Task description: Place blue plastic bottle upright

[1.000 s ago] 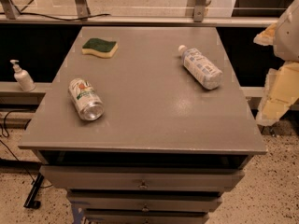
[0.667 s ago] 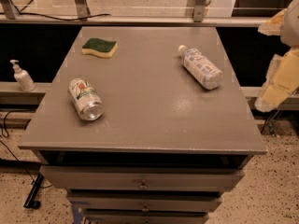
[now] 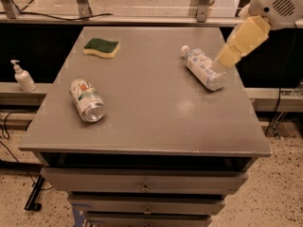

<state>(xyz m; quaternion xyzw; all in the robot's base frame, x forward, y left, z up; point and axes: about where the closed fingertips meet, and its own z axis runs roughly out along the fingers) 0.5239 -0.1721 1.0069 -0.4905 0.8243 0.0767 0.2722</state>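
The blue plastic bottle (image 3: 204, 69) lies on its side on the right half of the grey table (image 3: 151, 126). It is clear, with a pale blue-and-white label, and its white cap points to the back left. My gripper (image 3: 226, 59) comes in from the upper right on a white arm (image 3: 277, 1). Its tan tip hangs just over the bottle's base end, at the table's right edge. It holds nothing that I can see.
A silver-green soda can (image 3: 87, 100) lies on its side at the front left. A green-and-yellow sponge (image 3: 101, 47) sits at the back left. A white pump dispenser (image 3: 22, 77) stands on a ledge left of the table. Drawers (image 3: 144, 186) are below the tabletop.
My gripper has moved up and to the left, from beside the table's right edge to over the bottle's base end. The bottle, can and sponge have not moved.
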